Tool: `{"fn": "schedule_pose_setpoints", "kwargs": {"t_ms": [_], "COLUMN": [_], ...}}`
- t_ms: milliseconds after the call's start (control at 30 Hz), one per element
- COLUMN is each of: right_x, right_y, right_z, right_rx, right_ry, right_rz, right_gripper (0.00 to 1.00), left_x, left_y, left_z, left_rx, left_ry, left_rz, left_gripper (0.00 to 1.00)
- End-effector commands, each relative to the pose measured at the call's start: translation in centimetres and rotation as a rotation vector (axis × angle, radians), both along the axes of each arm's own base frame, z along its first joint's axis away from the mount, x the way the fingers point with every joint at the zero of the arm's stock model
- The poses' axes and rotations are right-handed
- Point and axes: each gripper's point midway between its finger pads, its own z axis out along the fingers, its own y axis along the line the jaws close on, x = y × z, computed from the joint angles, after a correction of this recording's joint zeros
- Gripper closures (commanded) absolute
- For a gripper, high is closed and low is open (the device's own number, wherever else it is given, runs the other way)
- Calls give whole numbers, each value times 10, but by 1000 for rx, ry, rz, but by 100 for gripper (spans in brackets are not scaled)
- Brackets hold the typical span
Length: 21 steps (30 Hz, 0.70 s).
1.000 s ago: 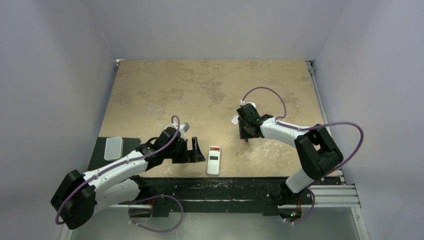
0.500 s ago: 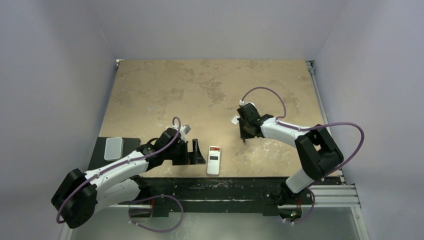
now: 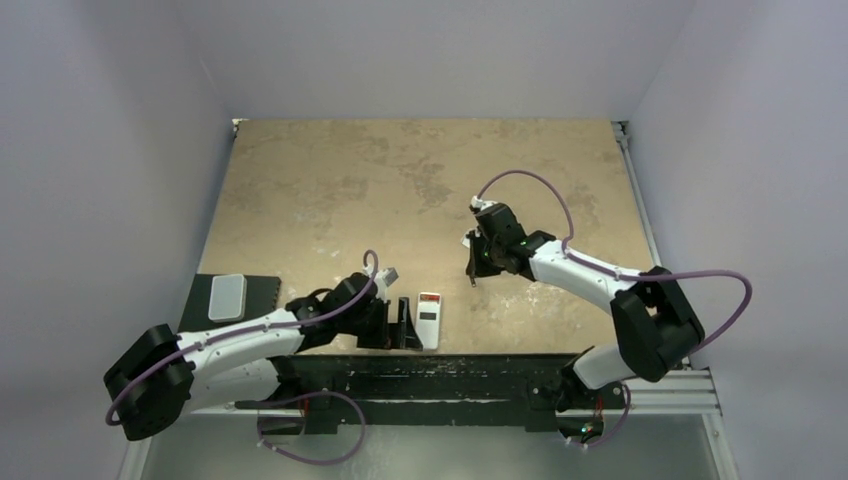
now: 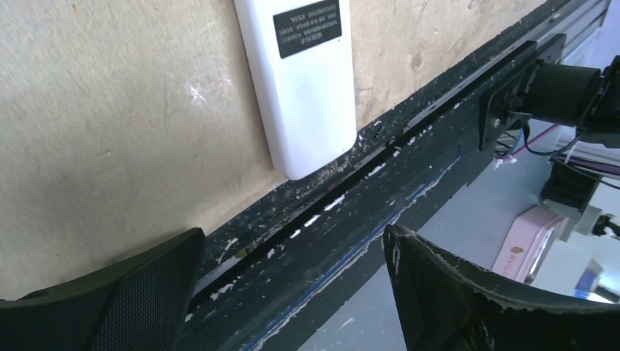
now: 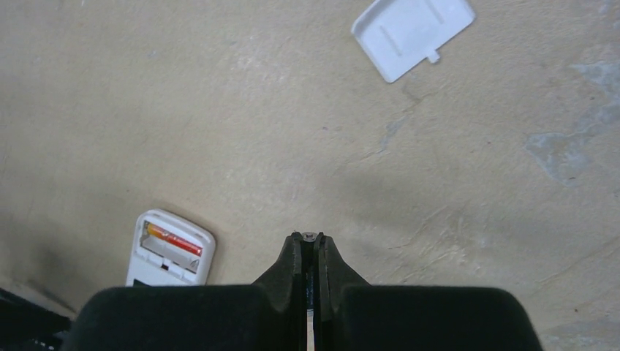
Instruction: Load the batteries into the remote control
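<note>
Right end effector (image 5: 310, 241) closed, remote (image 5: 170, 252) back open

- Remote control (image 4: 303, 88) is lying back-up on the tan table (image 4: 110, 131), with its black label (image 4: 307, 28) showing at the frame top.
- Its near end is sitting at the table edge, touching the scuffed black rail (image 4: 409, 146).
- Left gripper (image 4: 292, 241) is hanging over the rail, jaws standing wide apart, gripping nothing.
- Pink box (image 4: 530, 234) is showing beyond the rail, far right.
</note>
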Motion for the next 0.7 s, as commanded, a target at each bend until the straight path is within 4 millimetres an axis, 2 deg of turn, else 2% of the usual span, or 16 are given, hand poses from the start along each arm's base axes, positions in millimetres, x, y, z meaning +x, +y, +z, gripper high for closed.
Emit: {"fn": "schedule_pose_setpoints", "kwargs": {"t_ms": [0, 233, 667], "right_x": [-3, -5, 16], "right_y": [26, 50, 72], "right_z": [17, 16, 6], "right_rx": [80, 132, 125], "right_ry": [-29, -26, -29], "right_rz": [64, 100, 114], "right_gripper": [100, 100, 100], "left_x": [-2, -9, -31], "left_y": [-17, -34, -49], "left_z": [15, 27, 24], "left_rx": [-113, -220, -284], "left_ry": [12, 39, 109], "left_rz": [32, 30, 17], "left_gripper": [8, 8, 7]}}
